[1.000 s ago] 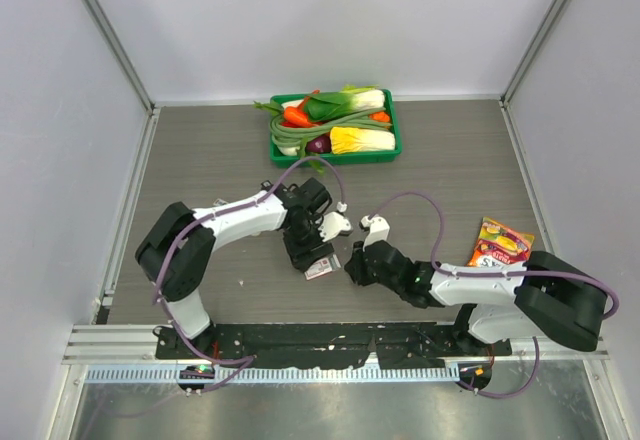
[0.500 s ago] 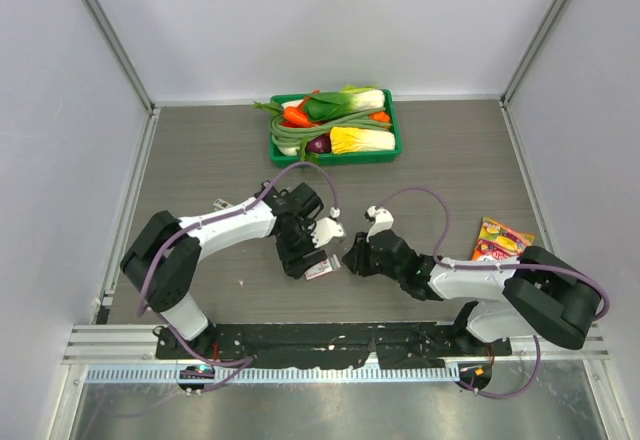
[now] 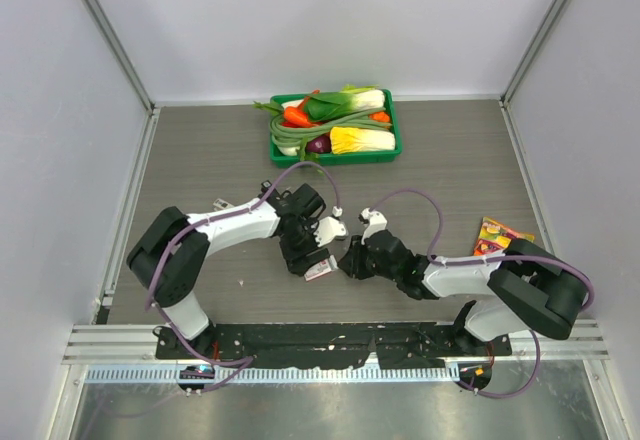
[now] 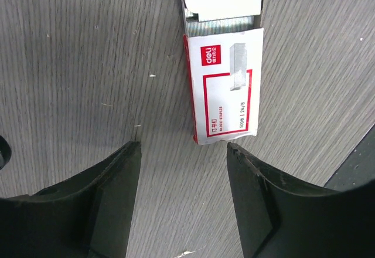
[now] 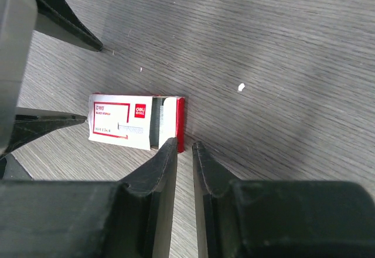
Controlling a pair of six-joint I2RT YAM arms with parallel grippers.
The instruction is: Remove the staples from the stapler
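The staples [image 4: 222,24] show as a silvery-grey block in the open end of a red-and-white staple box [image 4: 225,94], which lies flat on the counter [image 4: 70,64] between the two arms. The left end effector [image 4: 183,147] hangs over the box's closed end with its jaws well apart, holding nothing. The right end effector [image 5: 184,143] sits at the box's red flap end, its jaws nearly together with a thin gap and nothing visibly between them. Well apart, at the far side, stands a green tray [image 3: 335,158] of vegetables, and a snack packet [image 3: 495,235] lies on the right.
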